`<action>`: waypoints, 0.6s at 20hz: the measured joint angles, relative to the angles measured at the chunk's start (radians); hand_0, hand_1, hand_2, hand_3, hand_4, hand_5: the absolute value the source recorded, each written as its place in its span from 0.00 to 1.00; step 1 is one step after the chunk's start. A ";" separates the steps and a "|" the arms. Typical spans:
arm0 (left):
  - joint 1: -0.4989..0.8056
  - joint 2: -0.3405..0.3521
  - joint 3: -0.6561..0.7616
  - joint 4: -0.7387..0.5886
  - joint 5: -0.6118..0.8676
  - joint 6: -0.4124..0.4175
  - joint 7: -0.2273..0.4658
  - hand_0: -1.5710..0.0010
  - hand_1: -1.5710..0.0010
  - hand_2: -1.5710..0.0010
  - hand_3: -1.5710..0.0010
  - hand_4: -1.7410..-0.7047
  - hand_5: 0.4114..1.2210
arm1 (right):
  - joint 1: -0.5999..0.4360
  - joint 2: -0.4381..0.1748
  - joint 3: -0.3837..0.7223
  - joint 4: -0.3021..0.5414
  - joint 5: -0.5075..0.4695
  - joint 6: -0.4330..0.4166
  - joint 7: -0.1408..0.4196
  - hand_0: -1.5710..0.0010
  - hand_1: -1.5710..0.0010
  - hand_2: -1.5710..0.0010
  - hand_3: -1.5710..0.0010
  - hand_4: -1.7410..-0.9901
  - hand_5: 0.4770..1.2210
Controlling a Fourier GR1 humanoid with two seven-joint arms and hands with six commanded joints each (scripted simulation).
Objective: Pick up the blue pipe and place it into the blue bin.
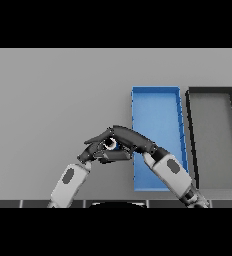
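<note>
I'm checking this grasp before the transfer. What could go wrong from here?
1. The blue pipe is almost hidden by the right hand, so the hold may be shallow and slip when lifted.
2. The left hand sits close against the right one; they could collide.
3. The pipe is still left of the blue bin and could clip its near wall.

Both arms rise from the lower edge and meet at the frame's centre. The right hand [130,139] reaches leftward from the lower right, fingers curled closed, while the left hand [95,151] sits to the left of it, touching, its finger pose unclear.
</note>
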 measured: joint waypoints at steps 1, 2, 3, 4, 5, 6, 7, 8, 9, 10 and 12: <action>0.002 0.013 -0.001 -0.003 -0.015 0.005 -0.011 0.26 0.32 0.34 0.41 0.26 1.00 | 0.006 0.003 0.007 -0.006 0.014 -0.005 0.005 0.01 0.01 0.01 0.01 0.01 0.97; -0.005 0.026 0.000 -0.007 -0.008 -0.021 0.008 0.40 0.45 0.47 0.52 0.36 1.00 | 0.007 -0.002 0.007 -0.009 0.024 -0.001 -0.008 0.01 0.01 0.01 0.01 0.01 0.98; -0.018 0.034 0.003 0.004 -0.010 -0.049 0.009 0.52 0.56 0.58 0.62 0.44 1.00 | 0.002 0.013 0.007 -0.007 0.025 -0.009 0.032 0.01 0.01 0.00 0.01 0.01 0.98; -0.023 0.036 0.003 0.004 -0.020 -0.064 0.014 0.62 0.65 0.66 0.70 0.52 1.00 | -0.004 0.023 0.003 -0.008 0.027 -0.014 0.062 0.00 0.00 0.00 0.01 0.00 0.99; -0.016 0.043 0.003 0.004 -0.036 -0.080 0.004 0.70 0.72 0.73 0.76 0.58 0.89 | 0.001 0.033 0.006 -0.006 0.036 -0.012 0.073 0.00 0.00 0.00 0.01 0.00 0.99; -0.019 0.039 0.000 0.006 -0.062 -0.082 0.009 0.76 0.78 0.78 0.81 0.63 0.76 | 0.016 0.027 0.002 -0.023 0.038 -0.006 0.073 0.00 0.00 0.00 0.00 0.00 0.99; -0.007 0.038 0.000 0.000 -0.068 -0.084 0.026 0.80 0.82 0.83 0.84 0.67 0.65 | 0.031 0.034 0.012 -0.034 0.057 -0.009 0.073 0.00 0.00 0.00 0.00 0.00 0.99; -0.009 0.034 0.007 -0.002 -0.064 -0.073 0.071 0.84 0.86 0.86 0.88 0.70 0.54 | 0.026 0.041 0.007 -0.026 0.069 -0.006 0.075 0.00 0.00 0.00 0.00 0.00 0.99; -0.004 0.031 0.004 -0.004 -0.060 -0.071 0.075 0.88 0.89 0.89 0.90 0.72 0.44 | 0.029 0.039 0.003 -0.029 0.076 0.005 0.066 0.00 0.00 0.00 0.00 0.00 1.00; -0.008 0.029 0.011 0.009 -0.059 -0.064 0.090 0.90 0.91 0.91 0.92 0.73 0.36 | 0.026 0.046 0.001 -0.032 0.087 0.004 0.049 0.00 0.00 0.00 0.00 0.00 1.00; 0.003 0.028 0.013 0.002 -0.041 -0.068 0.113 0.94 0.94 0.94 0.95 0.74 0.24 | 0.022 0.060 -0.002 -0.021 0.094 0.008 0.057 0.00 0.00 0.00 0.00 0.00 1.00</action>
